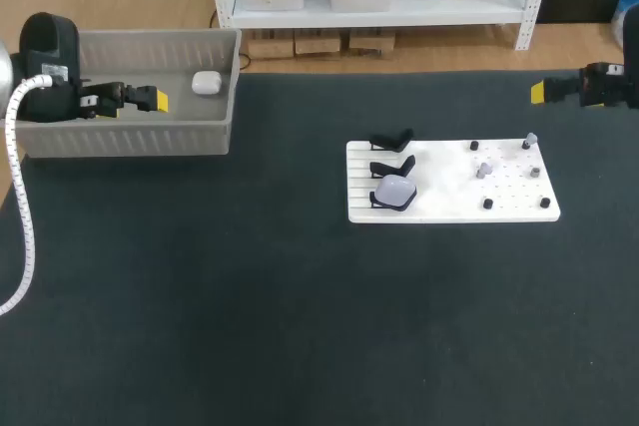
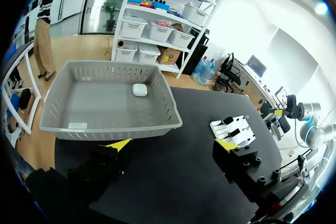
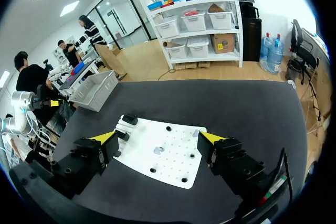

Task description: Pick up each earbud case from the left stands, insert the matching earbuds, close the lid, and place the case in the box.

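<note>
A white board (image 1: 449, 209) lies right of the table's middle, with three black stands along its left side. A pale earbud case (image 1: 394, 191) rests on the nearest stand (image 1: 379, 197); the other two stands (image 1: 391, 141) are bare. Small grey earbuds (image 1: 483, 169) sit on pegs on the board's right half. A second white case (image 1: 206, 83) lies shut in the grey box (image 1: 130, 137) at the far left. My left gripper (image 1: 158, 101) hangs open over the box, empty (image 2: 174, 145). My right gripper (image 1: 537, 92) is open and empty beyond the board's far right corner (image 3: 157, 139).
Several black pegs (image 1: 488, 204) dot the board's right half (image 3: 173, 163). The box (image 2: 115, 121) has slotted walls and holds only the one case (image 2: 139, 89). Dark mat covers the table from the board to the front edge.
</note>
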Robot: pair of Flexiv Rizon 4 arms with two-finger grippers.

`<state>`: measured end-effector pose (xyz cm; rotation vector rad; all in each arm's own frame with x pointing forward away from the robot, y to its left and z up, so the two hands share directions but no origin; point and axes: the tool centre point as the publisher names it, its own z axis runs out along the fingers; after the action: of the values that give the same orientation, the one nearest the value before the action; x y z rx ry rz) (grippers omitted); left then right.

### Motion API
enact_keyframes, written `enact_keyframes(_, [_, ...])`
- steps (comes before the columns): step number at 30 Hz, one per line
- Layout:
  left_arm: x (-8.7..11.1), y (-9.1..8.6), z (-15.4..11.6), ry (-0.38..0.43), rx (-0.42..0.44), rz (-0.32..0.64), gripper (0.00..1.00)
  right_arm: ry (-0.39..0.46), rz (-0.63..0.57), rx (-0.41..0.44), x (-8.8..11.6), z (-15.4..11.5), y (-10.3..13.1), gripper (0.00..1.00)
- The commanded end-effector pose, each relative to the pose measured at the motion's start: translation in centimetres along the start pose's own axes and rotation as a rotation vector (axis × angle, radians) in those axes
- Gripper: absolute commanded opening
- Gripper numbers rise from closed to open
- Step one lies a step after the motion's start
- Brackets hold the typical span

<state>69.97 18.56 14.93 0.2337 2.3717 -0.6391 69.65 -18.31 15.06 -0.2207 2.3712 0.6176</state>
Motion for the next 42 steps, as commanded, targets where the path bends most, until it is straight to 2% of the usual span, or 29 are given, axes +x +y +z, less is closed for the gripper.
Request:
enact_keyframes(1, [-0.1,-0.2,0.0,0.005,-0.007,-0.002,1.0,0.0,-0.001,-0.004,0.0,0.1,-0.1,1.0])
enact_keyframes(15, [-0.1,-0.2,0.0,0.005,-0.007,-0.002,1.0,0.0,-0.001,-0.004,0.0,0.1,-0.1,1.0])
enact_keyframes(20, [-0.5,-0.7,0.5,-0.001,0.089,0.06,1.0,0.0,-0.001,-0.004,0.0,0.1,-0.1,1.0])
enact_keyframes(24, [-0.9,-1.6,0.9,-0.011,0.195,0.161,1.0,0.0,-0.001,-0.004,0.0,0.1,-0.1,1.0])
enact_keyframes(35, [-3.3,-5.0,1.8,-0.036,0.514,0.532,1.0,0.0,-0.001,-0.004,0.0,0.1,-0.1,1.0])
enact_keyframes(39, [-3.4,-6.6,2.3,-0.008,0.582,0.651,1.0,0.0,-0.001,-0.004,0.0,0.1,-0.1,1.0])
enact_keyframes(42, [-2.7,-8.2,2.7,0.014,0.622,0.746,1.0,0.0,-0.001,-0.004,0.0,0.1,-0.1,1.0])
